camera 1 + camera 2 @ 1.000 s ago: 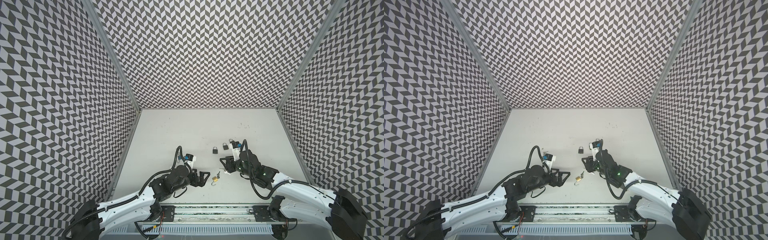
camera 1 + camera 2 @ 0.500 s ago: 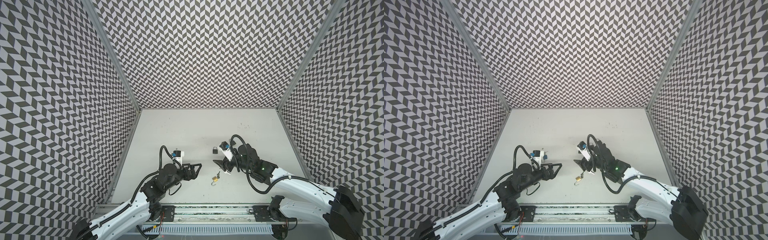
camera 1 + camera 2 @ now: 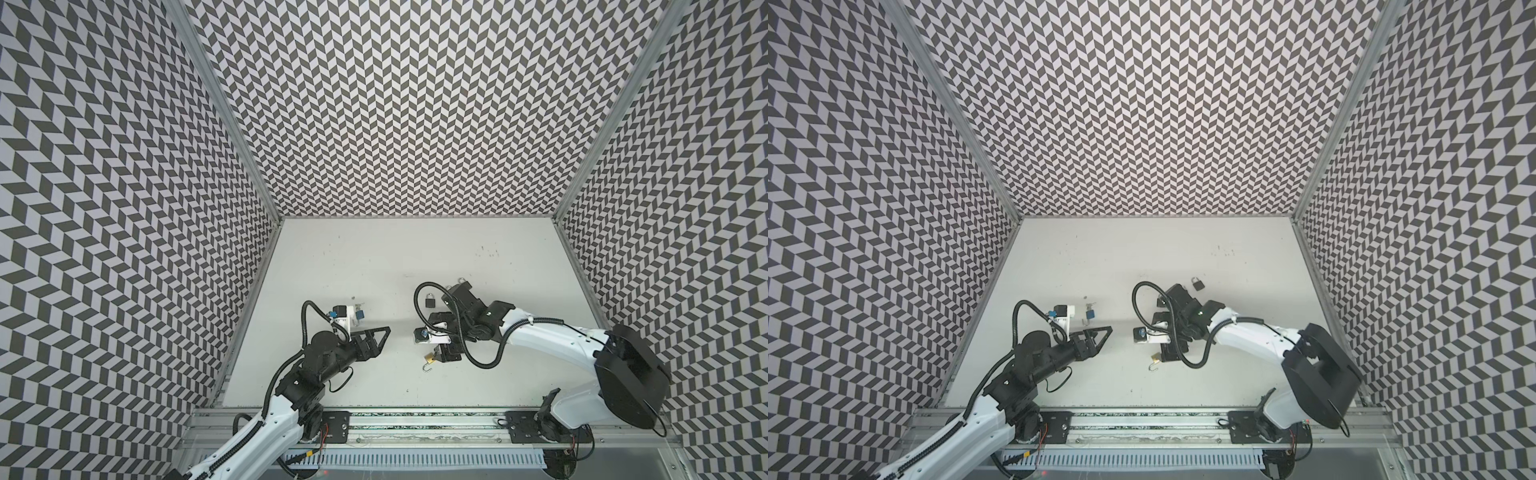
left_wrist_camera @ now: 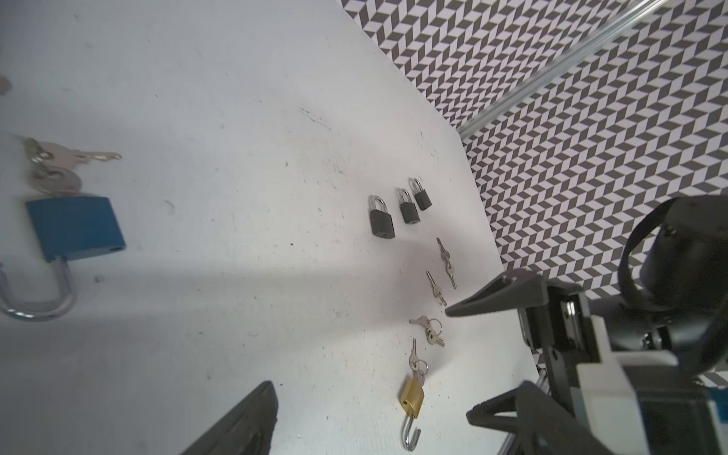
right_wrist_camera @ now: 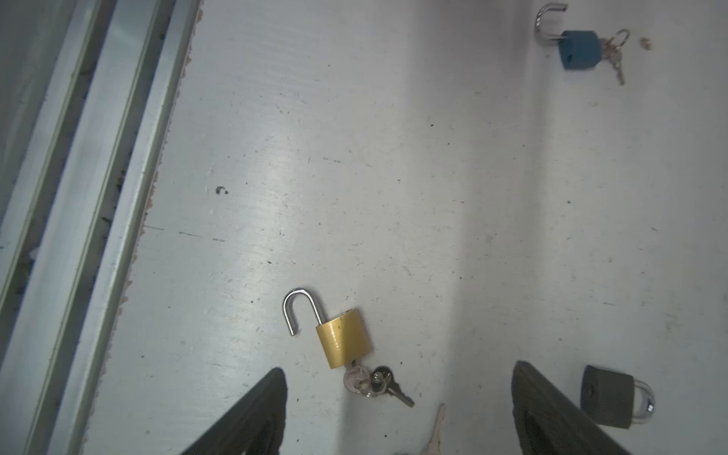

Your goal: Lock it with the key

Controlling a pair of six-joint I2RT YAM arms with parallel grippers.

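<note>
Scuffed matte white worktop, chevron-papered walls. A squat brass padlock lies flat just before the right end effector. Its hooked steel shackle stands unlatched and points toward the front rail, with the ringed key in its base. Right end effector and left end effector are both spread, empty.

Black-and-white chevron walls box in a scuffed white floor — metal rail along the front.

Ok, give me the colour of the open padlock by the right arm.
Padlock: brass gold, clearest in the right wrist view.
</note>
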